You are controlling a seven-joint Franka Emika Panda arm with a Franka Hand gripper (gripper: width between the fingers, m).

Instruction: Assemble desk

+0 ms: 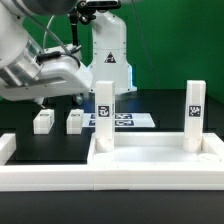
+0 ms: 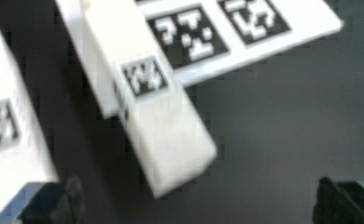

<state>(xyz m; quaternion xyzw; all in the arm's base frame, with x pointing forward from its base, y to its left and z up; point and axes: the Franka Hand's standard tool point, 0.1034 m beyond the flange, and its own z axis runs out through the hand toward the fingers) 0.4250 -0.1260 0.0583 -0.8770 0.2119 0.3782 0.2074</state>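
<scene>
Gripper (image 2: 193, 203) wide apart, low over a toppled leg post (image 2: 161, 135)

We see the tabletop panel (image 1: 150, 160) in plain white. The left upright leg post (image 1: 104, 108) and the right upright leg post (image 1: 195, 112) are white, each bearing a black-and-white square tag. The first loose leg post (image 1: 43, 121) and the second loose leg post (image 1: 76, 120) show the same white with dark tag marks. The table (image 1: 60, 140) is black, the marker board (image 1: 130, 120) white with black tags, the barrier wall (image 1: 40, 175) white, the backdrop (image 1: 170, 40) green.
</scene>
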